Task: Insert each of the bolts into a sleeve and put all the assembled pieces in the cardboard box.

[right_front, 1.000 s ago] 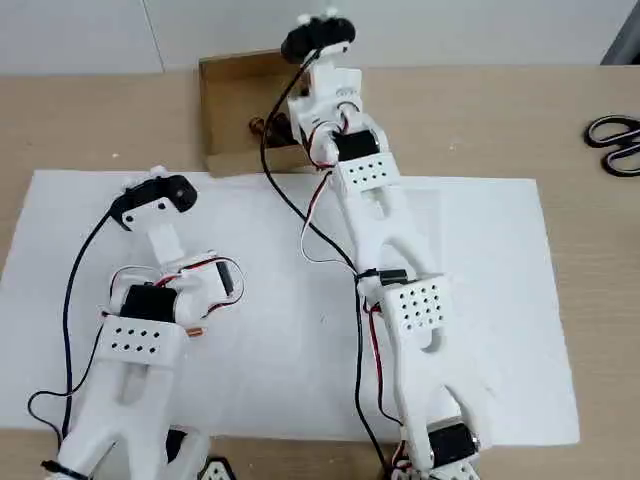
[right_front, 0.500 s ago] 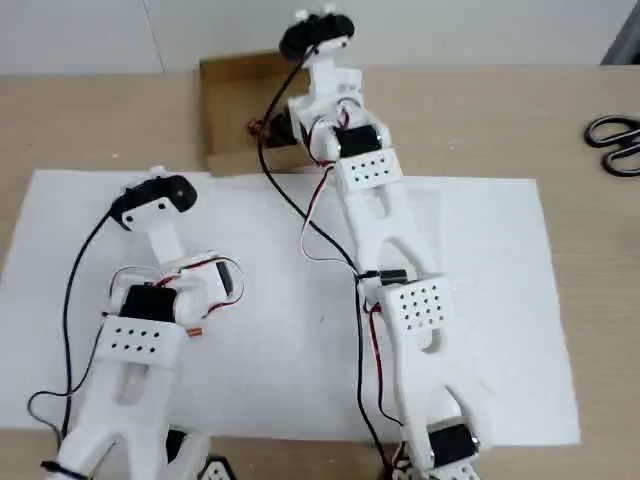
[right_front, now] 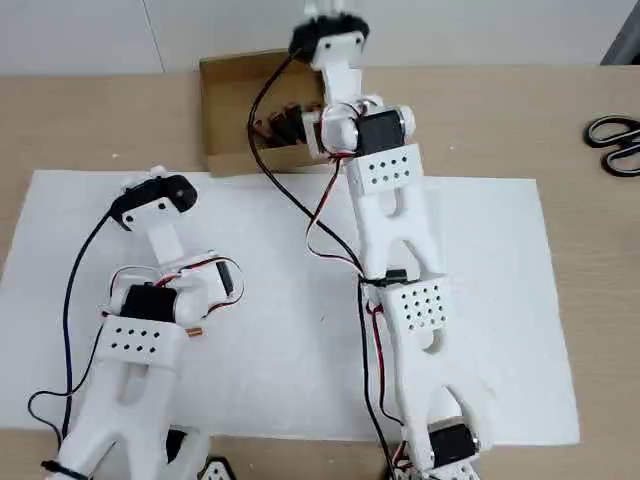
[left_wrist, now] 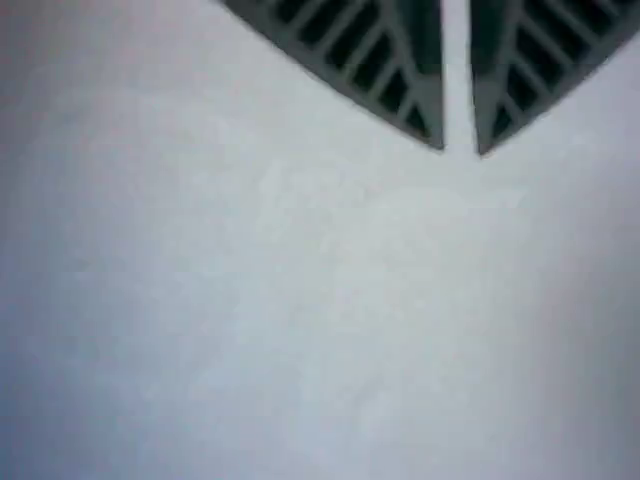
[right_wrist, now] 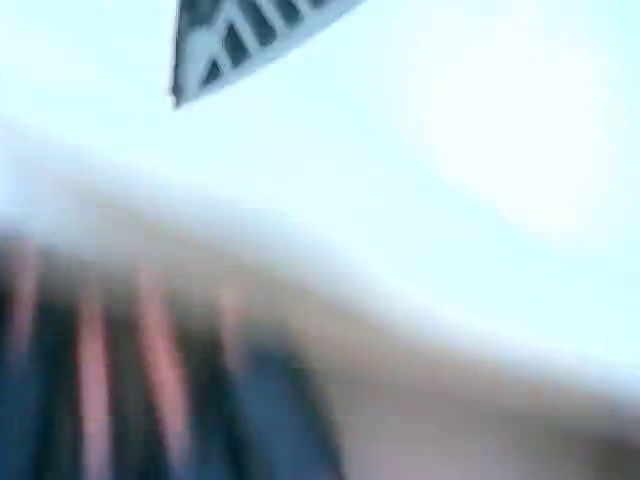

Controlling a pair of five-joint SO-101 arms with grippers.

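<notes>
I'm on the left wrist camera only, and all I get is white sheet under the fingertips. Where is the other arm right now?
Observer: The right arm is stretched out across the white sheet, with its wrist over the right edge of the cardboard box at the far side of the table.
Operator: Okay, and is anything in that box yet?
Observer: Yes, a few small dark and brownish pieces lie inside it, next to the arm's wrist. I can't tell from here whether they are bolts already in sleeves.
</notes>
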